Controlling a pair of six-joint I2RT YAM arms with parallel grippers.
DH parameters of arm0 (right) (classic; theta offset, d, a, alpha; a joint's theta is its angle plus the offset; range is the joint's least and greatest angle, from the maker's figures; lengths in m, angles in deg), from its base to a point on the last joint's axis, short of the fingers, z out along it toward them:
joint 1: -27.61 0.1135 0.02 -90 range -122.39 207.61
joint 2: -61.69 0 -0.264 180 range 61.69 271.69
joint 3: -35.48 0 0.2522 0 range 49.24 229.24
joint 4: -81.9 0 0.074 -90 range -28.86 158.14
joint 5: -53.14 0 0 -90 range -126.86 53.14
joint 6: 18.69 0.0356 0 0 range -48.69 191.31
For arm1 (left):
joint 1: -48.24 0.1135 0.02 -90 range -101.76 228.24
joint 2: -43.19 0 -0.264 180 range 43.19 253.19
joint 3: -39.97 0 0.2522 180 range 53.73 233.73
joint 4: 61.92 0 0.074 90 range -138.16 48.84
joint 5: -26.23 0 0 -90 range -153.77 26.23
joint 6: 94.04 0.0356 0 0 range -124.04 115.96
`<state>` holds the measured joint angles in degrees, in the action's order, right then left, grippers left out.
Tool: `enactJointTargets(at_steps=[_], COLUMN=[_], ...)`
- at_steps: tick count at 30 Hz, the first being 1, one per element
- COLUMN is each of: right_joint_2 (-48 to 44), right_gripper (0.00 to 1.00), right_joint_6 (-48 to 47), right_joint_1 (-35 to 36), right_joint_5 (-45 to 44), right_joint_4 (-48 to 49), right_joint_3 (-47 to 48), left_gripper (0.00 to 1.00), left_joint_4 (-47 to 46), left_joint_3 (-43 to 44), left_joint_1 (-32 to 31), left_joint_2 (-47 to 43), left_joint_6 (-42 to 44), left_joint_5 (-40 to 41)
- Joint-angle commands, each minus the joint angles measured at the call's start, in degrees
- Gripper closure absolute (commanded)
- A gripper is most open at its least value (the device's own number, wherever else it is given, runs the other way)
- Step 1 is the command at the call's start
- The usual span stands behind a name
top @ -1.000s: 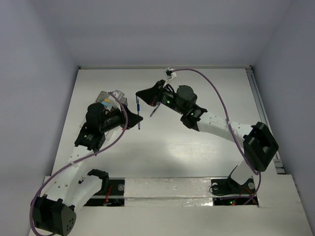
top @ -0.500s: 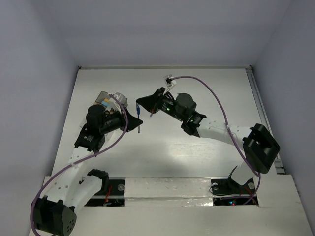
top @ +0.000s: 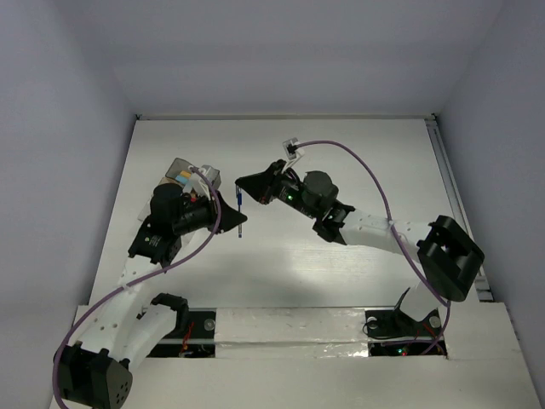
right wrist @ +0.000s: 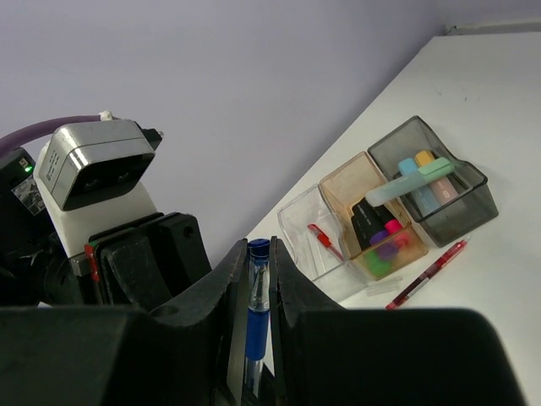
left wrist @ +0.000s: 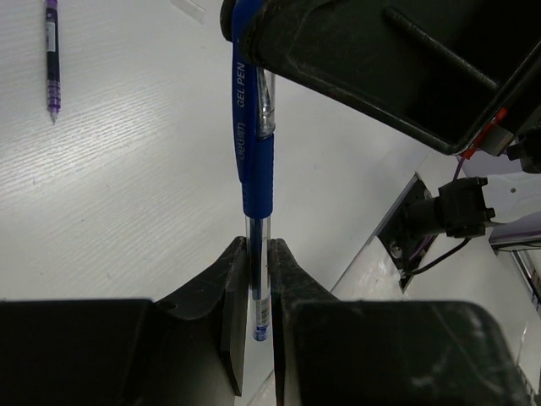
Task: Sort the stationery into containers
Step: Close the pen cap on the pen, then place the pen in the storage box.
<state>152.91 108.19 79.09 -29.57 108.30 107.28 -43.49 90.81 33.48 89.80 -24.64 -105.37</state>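
Note:
A blue gel pen (left wrist: 255, 161) hangs above the table, gripped at both ends. My left gripper (left wrist: 258, 262) is shut on its clear lower barrel. My right gripper (right wrist: 258, 258) is shut on its capped top end (right wrist: 258, 249). From above, the pen (top: 241, 204) spans the gap between the left gripper (top: 241, 218) and the right gripper (top: 243, 184). The containers, clear (right wrist: 292, 222), tan (right wrist: 348, 172) and grey (right wrist: 397, 139) compartments in a row, hold a red piece, several highlighters and small caps. A pale mint highlighter (right wrist: 408, 182) lies across the tan and grey ones.
A red pen (right wrist: 427, 272) lies on the table just beside the containers. A purple pen (left wrist: 52, 59) lies on the white table farther off. From above the containers (top: 180, 169) are half hidden behind my left arm. Walls close the table at the back and sides.
My right gripper has come down and toward the left gripper, and its fingers now sit around the top of the blue pen. The left gripper has kept its hold and shifted slightly.

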Motion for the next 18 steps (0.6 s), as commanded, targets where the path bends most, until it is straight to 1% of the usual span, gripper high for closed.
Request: enactJointTargets(at_steps=[1, 9, 18], right_joint_2=[0.71, 1.33, 1.33], right_gripper=[1.00, 1.00, 1.00], right_joint_6=[-0.24, 2.58, 2.67], right_joint_1=[4.06, 5.82, 7.40], right_joint_5=[5.90, 6.95, 4.76], right_joint_4=[-5.36, -2.73, -3.07], right_joint_3=[-4.51, -8.47, -10.05], left_gripper=[1.00, 1.00, 1.00], left_joint_4=[-11.79, -11.26, -15.56], left_joint_3=[4.49, 8.44, 9.15], left_joint_1=[1.40, 1.40, 1.40], left_joint_2=[-2.05, -0.91, 1.29], left_joint_6=[-0.85, -1.11, -5.32], left_joint_5=[4.42, 6.62, 5.57])
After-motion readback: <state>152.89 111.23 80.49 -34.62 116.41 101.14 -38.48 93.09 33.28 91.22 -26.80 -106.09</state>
